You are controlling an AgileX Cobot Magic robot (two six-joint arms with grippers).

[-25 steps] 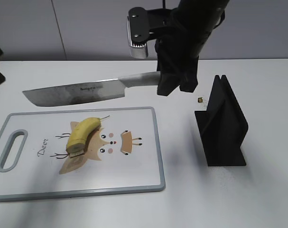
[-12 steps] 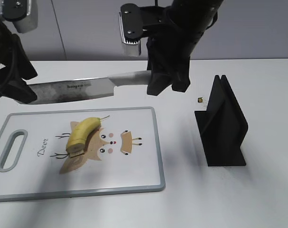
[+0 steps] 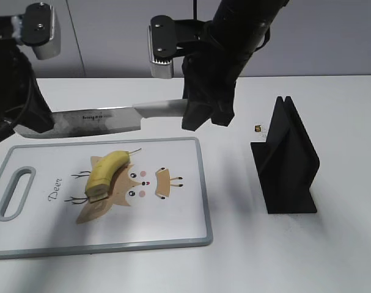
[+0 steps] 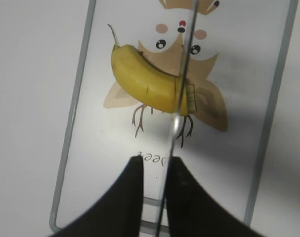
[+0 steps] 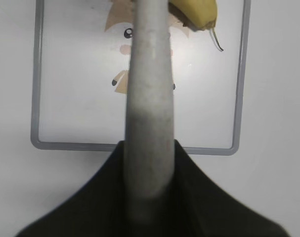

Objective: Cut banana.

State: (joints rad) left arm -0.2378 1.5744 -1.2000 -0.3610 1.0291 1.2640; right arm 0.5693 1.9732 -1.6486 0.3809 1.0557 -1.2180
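Observation:
A yellow banana (image 3: 109,171) lies on the white cutting board (image 3: 179,213) with a deer print. My right gripper (image 3: 200,113) is shut on the grey handle of a large knife (image 3: 93,120), holding it level above the board's far edge. In the right wrist view the handle (image 5: 149,98) fills the gap between the jaws of the right gripper (image 5: 150,148). My left gripper (image 3: 17,122) is at the blade tip. In the left wrist view the left gripper (image 4: 153,165) is nearly closed, the thin blade (image 4: 184,74) runs between its fingers, and the banana (image 4: 145,81) lies below.
A black knife stand (image 3: 289,162) stands on the table right of the board. A small dark object (image 3: 257,128) lies behind it. The board's handle slot (image 3: 14,192) is at its left end.
My right arm has carried the knife leftward. My left arm has come in from the left and now stands around the blade tip.

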